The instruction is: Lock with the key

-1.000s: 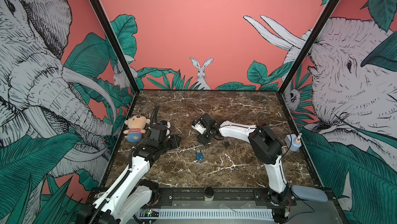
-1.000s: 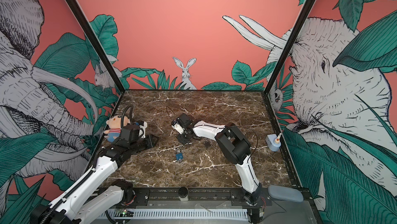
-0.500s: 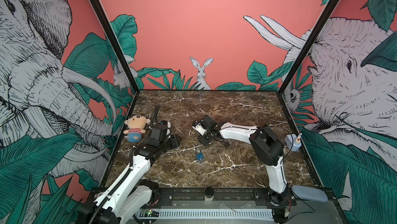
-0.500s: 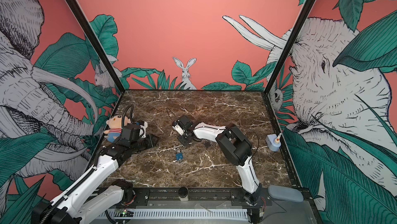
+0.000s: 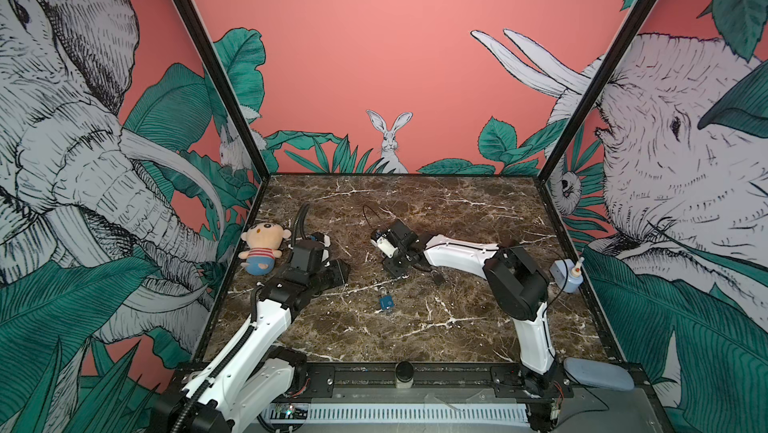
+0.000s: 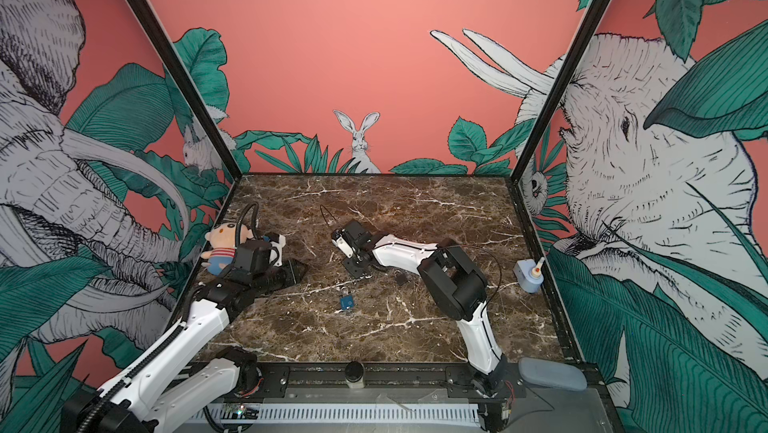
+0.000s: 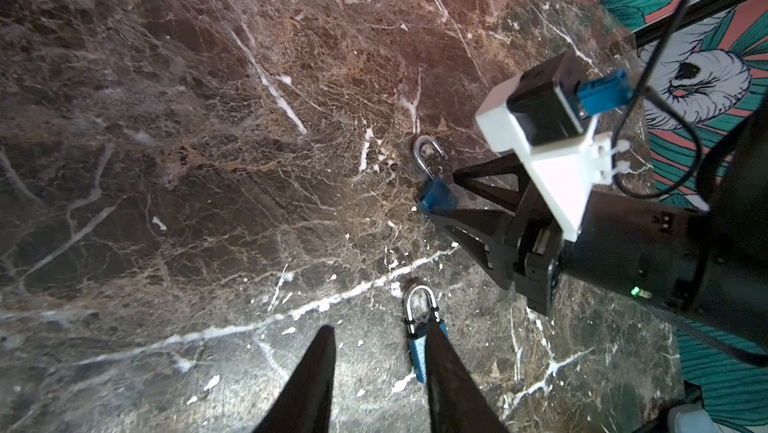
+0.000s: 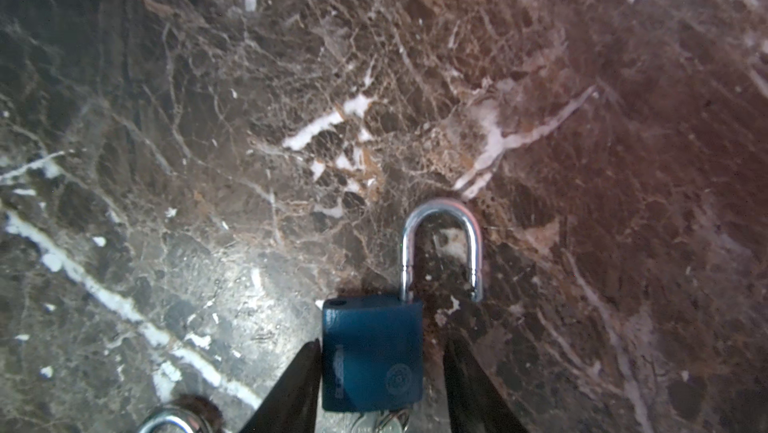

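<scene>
Marble top (image 5: 457,210), right claw (image 8: 382,340) astride padlock (image 8: 372,368)

Padlock (image 8: 371,354) — embossed lettering, round seal, illegible

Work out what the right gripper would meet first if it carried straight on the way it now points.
The open blue padlock: its body lies between the right gripper's jaws, which stand apart. Beyond it only the marble table shows, though depth is unclear.
</scene>
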Action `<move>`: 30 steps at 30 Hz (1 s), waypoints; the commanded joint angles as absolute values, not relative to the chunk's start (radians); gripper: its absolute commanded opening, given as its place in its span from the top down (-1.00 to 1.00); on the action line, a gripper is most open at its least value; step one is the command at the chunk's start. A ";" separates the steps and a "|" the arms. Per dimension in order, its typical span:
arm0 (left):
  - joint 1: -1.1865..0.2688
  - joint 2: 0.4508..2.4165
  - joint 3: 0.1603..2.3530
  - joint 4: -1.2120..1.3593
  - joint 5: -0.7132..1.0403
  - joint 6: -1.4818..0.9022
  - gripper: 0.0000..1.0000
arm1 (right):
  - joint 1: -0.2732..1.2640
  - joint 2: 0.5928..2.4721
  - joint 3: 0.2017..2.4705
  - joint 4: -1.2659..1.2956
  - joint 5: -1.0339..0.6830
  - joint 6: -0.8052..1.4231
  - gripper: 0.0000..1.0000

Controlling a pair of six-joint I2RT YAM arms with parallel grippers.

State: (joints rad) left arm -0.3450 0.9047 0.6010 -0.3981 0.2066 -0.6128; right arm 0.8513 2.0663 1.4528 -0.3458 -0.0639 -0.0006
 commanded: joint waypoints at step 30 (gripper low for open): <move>-0.331 0.899 0.597 -0.370 0.255 -0.609 0.23 | 0.880 2.086 1.458 -0.344 0.002 -0.022 0.68</move>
